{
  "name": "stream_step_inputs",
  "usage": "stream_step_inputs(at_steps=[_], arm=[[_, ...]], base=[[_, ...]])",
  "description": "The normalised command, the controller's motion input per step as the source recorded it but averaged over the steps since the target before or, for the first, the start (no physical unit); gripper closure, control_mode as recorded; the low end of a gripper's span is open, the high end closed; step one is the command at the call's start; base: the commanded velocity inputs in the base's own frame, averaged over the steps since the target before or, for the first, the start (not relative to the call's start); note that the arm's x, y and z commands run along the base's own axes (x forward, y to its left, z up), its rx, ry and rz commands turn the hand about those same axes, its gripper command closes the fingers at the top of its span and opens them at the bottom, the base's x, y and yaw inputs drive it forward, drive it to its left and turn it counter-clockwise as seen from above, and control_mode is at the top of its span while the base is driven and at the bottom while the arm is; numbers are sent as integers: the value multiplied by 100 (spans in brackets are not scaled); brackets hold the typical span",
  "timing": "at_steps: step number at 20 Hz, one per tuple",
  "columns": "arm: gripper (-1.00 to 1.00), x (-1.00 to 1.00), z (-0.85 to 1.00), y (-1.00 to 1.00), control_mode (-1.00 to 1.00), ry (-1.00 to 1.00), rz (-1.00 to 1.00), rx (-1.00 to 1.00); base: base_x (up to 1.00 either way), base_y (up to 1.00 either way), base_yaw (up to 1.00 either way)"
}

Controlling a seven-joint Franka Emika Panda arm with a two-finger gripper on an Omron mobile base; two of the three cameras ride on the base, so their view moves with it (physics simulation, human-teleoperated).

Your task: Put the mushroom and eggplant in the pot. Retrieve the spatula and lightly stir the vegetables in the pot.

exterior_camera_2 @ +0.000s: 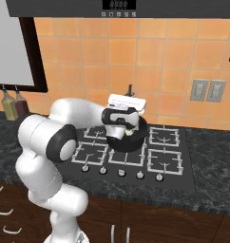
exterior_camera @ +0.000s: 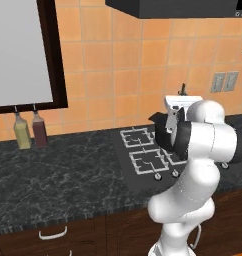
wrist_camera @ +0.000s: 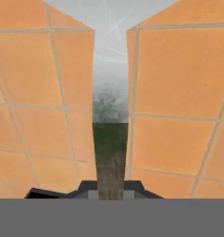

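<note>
Stirring step: gripper (exterior_camera_2: 129, 91) clenched on the spatula (wrist_camera: 110, 139) above the pot (exterior_camera_2: 138, 137); next, lower it in gently.

1. The wall (exterior_camera_2: 150, 61) is covered in orange tiles with pale grout.
2. A window (exterior_camera: 20, 50) with a dark frame sits at the left, its pane plain grey-white.
3. The tabletop (exterior_camera: 58, 175) is dark marbled stone, running along the wall.
4. A black stove (exterior_camera_2: 164, 156) with grey grates and a row of knobs is set into it.
5. A dark hood (exterior_camera_2: 121, 7) hangs above.
6. Two bottles (exterior_camera: 30, 130), one yellowish, one reddish brown, stand below the window.
7. Two grey outlets (exterior_camera_2: 208, 90) sit on the wall at the right.
8. Dark wooden drawers (exterior_camera: 53, 235) with pale handles lie under the tabletop.
</note>
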Motion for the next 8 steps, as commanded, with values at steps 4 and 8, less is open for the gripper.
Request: stream_step_inputs(at_steps=[4, 8], arm=[[100, -55, 22, 0, -100, 1, 0, 0], [100, -7, 0, 11, -100, 14, 0, -1]], base=[[0, 0, 0], [0, 0, 0]])
